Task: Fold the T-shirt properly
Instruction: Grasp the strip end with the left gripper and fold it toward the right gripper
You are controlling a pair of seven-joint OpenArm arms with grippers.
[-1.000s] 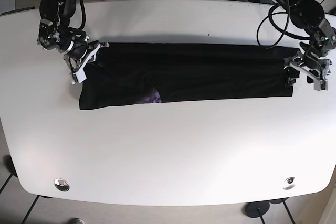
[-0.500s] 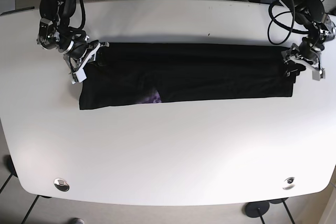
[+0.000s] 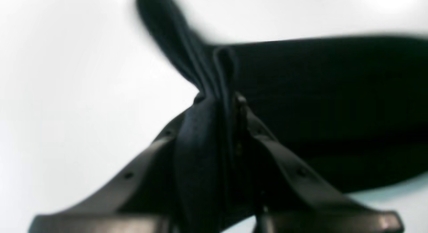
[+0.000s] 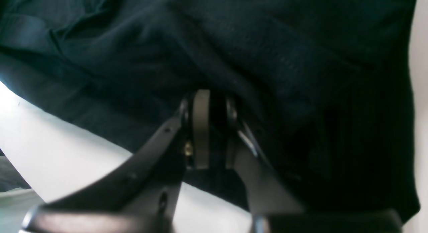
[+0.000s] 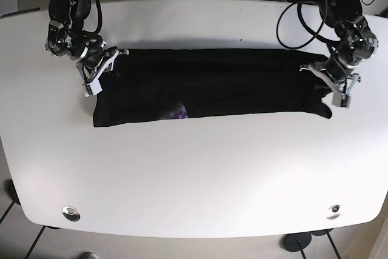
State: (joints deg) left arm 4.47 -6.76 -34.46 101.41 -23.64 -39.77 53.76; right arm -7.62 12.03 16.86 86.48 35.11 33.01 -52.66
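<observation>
The black T-shirt (image 5: 212, 86) lies on the white table (image 5: 194, 174) as a long, thin strip that runs from one side to the other. So I think the first fold is done, because the shirt is already narrow. It is not a small neat square yet, so there is more folding to do. My left end effector (image 5: 330, 83) is at the end of the strip on the right side of the base view. In my left wrist view it is clenched on a bunch of the dark cloth, and the cloth is pulled up a bit off the table. My right end effector (image 5: 100, 71) is at the other end of the strip. In my right wrist view its two fingers are pinched close together with cloth all around them, so I think it grips the shirt too. A little purple patch (image 5: 177, 112) peeks out at the near edge. I think the next job is to bring the two ends toward the middle.
</observation>
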